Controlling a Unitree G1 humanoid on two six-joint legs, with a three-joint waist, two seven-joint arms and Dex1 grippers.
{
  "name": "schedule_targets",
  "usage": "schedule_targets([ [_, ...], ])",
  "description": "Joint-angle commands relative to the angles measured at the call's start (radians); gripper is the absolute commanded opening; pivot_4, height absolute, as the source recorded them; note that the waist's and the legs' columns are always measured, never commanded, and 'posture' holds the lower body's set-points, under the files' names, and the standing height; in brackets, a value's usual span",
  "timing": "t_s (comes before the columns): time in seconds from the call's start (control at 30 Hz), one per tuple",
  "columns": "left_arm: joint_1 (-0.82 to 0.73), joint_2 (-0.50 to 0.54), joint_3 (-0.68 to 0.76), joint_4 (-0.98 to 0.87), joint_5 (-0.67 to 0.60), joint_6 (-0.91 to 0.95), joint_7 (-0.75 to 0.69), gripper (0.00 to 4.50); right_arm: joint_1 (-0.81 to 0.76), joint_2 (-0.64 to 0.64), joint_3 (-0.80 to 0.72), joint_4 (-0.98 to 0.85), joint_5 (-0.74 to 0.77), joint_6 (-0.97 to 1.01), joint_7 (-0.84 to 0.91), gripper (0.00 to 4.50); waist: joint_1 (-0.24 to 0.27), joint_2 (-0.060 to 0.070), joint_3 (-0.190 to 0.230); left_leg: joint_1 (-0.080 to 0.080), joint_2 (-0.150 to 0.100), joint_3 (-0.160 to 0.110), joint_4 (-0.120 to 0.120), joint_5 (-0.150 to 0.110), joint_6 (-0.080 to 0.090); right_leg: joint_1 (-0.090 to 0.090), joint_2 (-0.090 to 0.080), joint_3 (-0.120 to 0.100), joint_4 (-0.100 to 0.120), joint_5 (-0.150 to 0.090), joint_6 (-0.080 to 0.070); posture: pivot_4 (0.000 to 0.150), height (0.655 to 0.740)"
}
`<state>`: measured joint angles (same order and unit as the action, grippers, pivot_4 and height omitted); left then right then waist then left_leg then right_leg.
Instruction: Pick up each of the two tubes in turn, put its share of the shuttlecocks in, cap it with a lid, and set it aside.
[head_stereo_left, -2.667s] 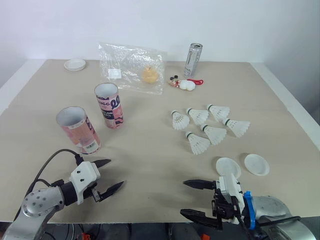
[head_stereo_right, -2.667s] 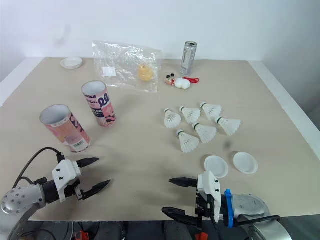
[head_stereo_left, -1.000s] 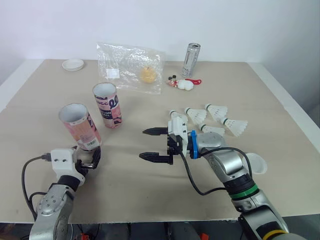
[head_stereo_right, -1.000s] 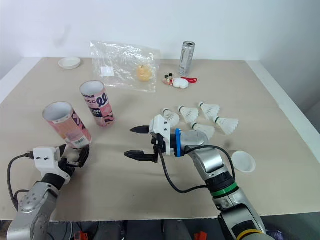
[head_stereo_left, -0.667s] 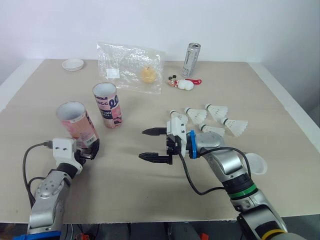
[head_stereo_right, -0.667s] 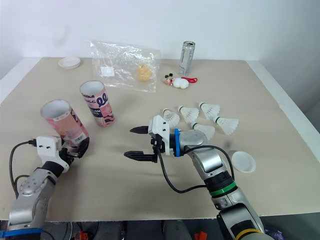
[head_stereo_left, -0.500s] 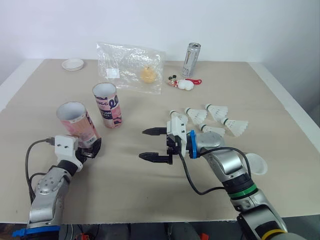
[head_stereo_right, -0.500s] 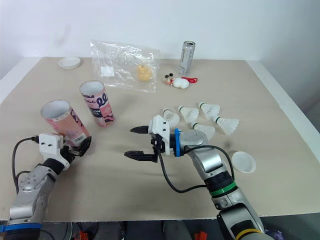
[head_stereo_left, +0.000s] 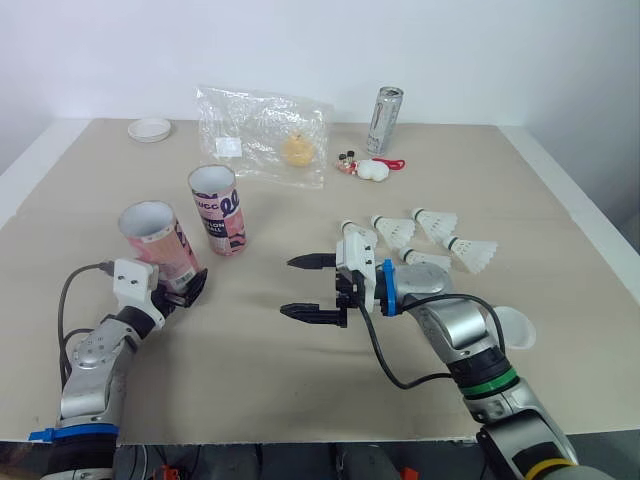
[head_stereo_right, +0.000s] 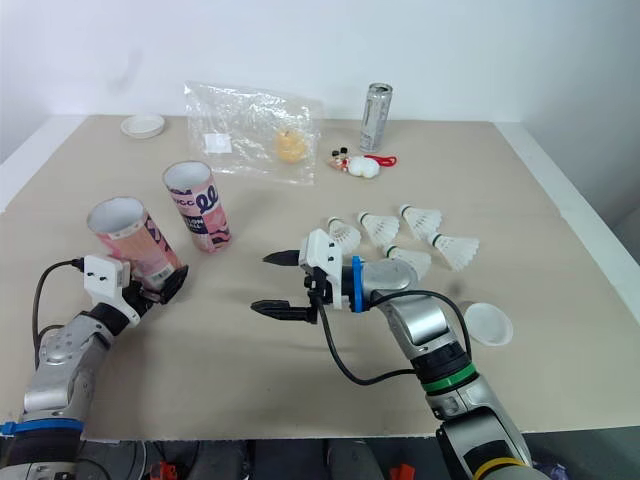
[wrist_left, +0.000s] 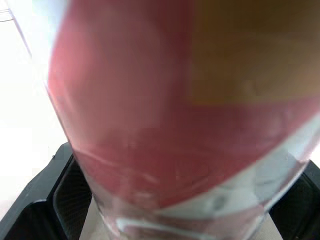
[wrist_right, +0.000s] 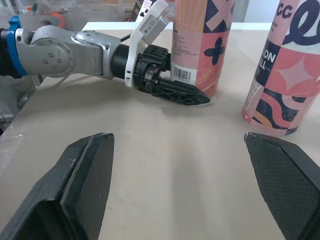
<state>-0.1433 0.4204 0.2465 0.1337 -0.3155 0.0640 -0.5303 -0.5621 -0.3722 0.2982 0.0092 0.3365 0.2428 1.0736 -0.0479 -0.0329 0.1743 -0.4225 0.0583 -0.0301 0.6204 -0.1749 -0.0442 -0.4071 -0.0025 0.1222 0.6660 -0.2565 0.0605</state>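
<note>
Two pink patterned tubes stand open-topped at the left of the table: the near tube (head_stereo_left: 158, 245) and the far tube (head_stereo_left: 217, 208). My left gripper (head_stereo_left: 183, 284) is open, and its fingers (wrist_right: 182, 94) straddle the near tube's base (wrist_left: 175, 150), close to its wall. My right gripper (head_stereo_left: 288, 287) hangs open with nothing in it over the table's middle, pointing at the tubes. Several white shuttlecocks (head_stereo_left: 425, 245) lie at the right, behind my right arm. One white lid (head_stereo_left: 517, 328) lies beside that forearm.
A clear plastic bag (head_stereo_left: 262, 135) with a yellow lump, a drinks can (head_stereo_left: 387, 118) and a small toy (head_stereo_left: 367, 169) are at the back. A small white dish (head_stereo_left: 150, 128) sits at the back left. The table's right edge (head_stereo_left: 590, 230) is near the shuttlecocks.
My left gripper slid forward from the front edge until its fingers came round the near tube's base. The right arm rose over the table's middle, then held still for the last second.
</note>
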Motion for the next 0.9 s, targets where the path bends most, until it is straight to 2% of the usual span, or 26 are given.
schedule_targets([
  [0.03, -0.004, 0.010, -0.001, 0.031, 0.000, 0.001, -0.020, 4.50, 0.001, -0.007, -0.031, -0.052, 0.010, 0.001, -0.002, 4.46, 0.000, 0.000, 0.000, 0.000, 0.000, 0.000, 0.000, 0.000, 0.000, 0.000, 0.000, 0.000, 0.000, 0.000, 0.000, 0.150, 0.7400],
  [0.3, -0.008, 0.010, -0.017, 0.020, -0.011, 0.030, -0.064, 4.50, 0.012, -0.009, -0.032, -0.068, 0.011, 0.008, -0.013, 4.46, 0.001, 0.001, 0.000, 0.000, 0.000, 0.000, 0.000, 0.000, 0.000, 0.000, 0.000, 0.000, 0.000, 0.000, 0.000, 0.150, 0.7400],
  [0.33, -0.006, 0.013, -0.019, 0.018, -0.012, 0.032, -0.070, 3.99, 0.013, -0.008, -0.032, -0.069, 0.011, 0.008, -0.015, 4.50, 0.001, 0.001, 0.000, 0.000, 0.000, 0.000, 0.000, 0.000, 0.000, 0.000, 0.000, 0.000, 0.000, 0.000, 0.000, 0.150, 0.7400],
  [0.43, -0.004, 0.019, -0.002, 0.006, -0.019, 0.036, -0.066, 3.13, 0.019, 0.003, -0.036, -0.076, 0.019, 0.009, -0.024, 4.50, 0.000, 0.001, 0.000, 0.000, 0.000, 0.000, 0.000, 0.000, 0.000, 0.000, 0.000, 0.000, 0.000, 0.000, 0.000, 0.150, 0.7400],
  [0.73, 0.035, 0.047, -0.003, -0.065, -0.017, 0.035, -0.086, 3.13, 0.052, 0.024, -0.059, -0.115, 0.062, 0.036, -0.043, 4.50, 0.000, 0.001, 0.000, 0.000, 0.000, 0.000, -0.002, 0.000, 0.000, -0.001, 0.000, 0.000, 0.000, 0.000, 0.003, 0.150, 0.7400],
  [0.9, 0.114, 0.147, -0.036, -0.195, 0.011, -0.004, -0.193, 3.13, 0.127, -0.004, -0.140, -0.259, 0.130, 0.120, -0.118, 4.50, 0.001, 0.001, 0.001, -0.001, 0.000, 0.000, -0.004, -0.002, -0.002, -0.002, 0.000, 0.000, 0.000, -0.003, 0.003, 0.150, 0.7400],
])
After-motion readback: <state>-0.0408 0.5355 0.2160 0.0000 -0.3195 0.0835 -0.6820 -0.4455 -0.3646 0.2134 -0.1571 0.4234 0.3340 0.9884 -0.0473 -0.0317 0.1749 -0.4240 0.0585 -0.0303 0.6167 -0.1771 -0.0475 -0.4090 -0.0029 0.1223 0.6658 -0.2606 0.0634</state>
